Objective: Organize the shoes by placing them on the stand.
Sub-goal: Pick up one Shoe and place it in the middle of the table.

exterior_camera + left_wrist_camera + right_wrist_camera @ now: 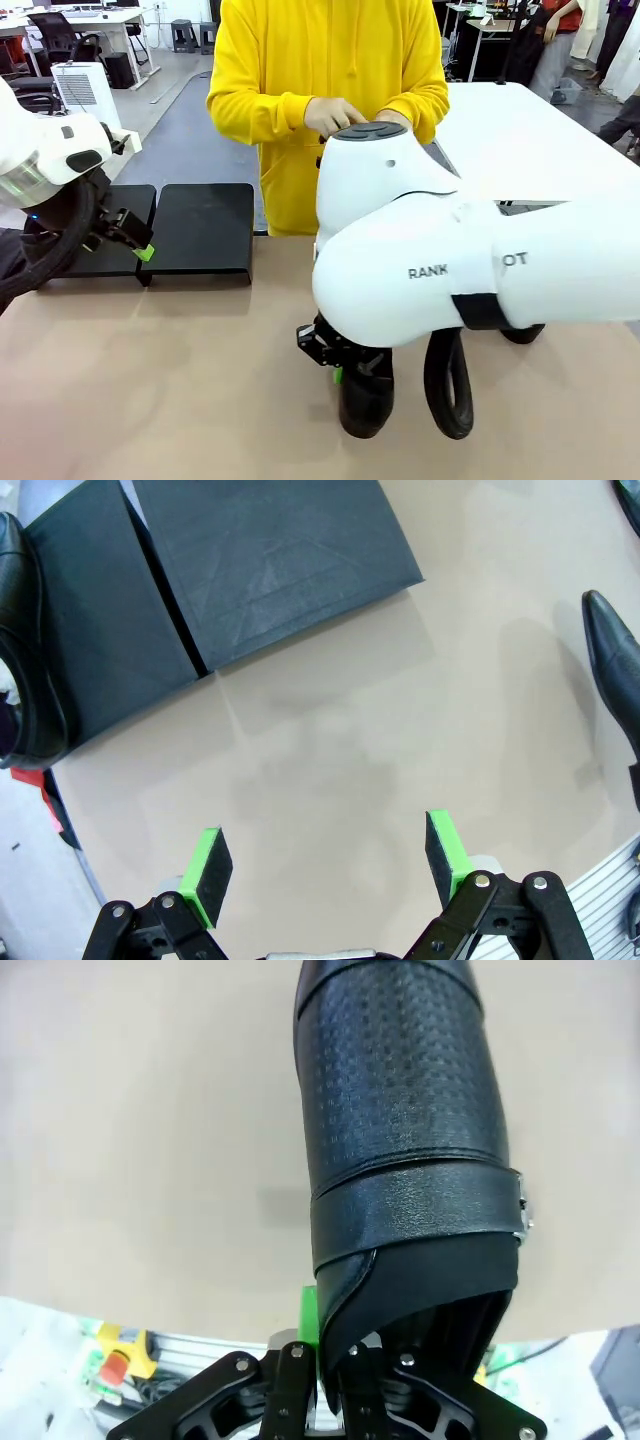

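My right gripper (345,372) is shut on the heel rim of a black textured shoe (365,402) at the table's front middle. In the right wrist view the shoe (400,1130) points away from the gripper (335,1385), low over the tan tabletop; I cannot tell whether it touches. The black stand (205,230) sits at the back left, with two flat panels. My left gripper (135,242) hovers at its front edge, open (328,858) with nothing between the green pads. One glossy shoe (25,660) lies on the stand's (270,560) outer panel. Another shoe's toe (615,670) is near the right edge of the left wrist view.
A person in a yellow hoodie (330,70) stands at the far side, hands together just behind my right arm (450,260). A dark shape (520,335) pokes out under that arm. A white table (540,140) stands at the back right. Bare tabletop lies in front of the stand.
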Controlling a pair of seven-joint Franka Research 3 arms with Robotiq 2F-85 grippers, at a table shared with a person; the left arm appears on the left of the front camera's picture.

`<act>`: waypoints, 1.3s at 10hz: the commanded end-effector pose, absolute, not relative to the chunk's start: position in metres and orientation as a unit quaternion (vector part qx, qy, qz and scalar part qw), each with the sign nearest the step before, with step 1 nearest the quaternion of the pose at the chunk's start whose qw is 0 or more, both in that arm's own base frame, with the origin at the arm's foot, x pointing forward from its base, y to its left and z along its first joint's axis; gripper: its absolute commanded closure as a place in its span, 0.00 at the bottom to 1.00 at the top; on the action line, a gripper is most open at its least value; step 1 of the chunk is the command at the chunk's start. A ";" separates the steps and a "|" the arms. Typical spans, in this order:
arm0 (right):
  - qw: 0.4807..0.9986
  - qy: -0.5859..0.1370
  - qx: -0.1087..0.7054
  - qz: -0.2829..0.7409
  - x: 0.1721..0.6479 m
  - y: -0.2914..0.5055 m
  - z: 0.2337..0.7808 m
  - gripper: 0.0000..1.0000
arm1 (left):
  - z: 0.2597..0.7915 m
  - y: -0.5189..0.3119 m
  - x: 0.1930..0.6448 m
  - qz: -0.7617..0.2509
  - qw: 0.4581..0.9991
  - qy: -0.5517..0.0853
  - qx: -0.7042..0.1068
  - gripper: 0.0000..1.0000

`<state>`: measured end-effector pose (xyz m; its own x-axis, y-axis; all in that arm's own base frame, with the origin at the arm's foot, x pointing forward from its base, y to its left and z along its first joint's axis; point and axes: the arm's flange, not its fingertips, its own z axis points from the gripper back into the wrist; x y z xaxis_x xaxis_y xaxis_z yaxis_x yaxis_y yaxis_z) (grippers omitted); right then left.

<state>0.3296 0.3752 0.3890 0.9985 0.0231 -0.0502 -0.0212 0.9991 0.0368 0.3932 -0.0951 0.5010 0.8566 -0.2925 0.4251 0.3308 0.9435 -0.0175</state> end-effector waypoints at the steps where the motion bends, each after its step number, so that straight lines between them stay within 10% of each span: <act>1: 0.999 0.026 0.033 0.021 0.347 0.398 0.378 1.00 | 0.501 -0.094 0.393 -0.161 0.961 -0.218 -0.052 0.00; 7: 0.998 0.040 0.049 0.018 0.343 0.407 0.373 0.01 | 0.501 -0.094 0.393 -0.161 0.961 -0.218 -0.052 0.00; 13: 0.998 0.042 0.046 0.024 0.348 0.411 0.372 0.00 | 0.501 -0.094 0.393 -0.161 0.961 -0.218 -0.052 0.00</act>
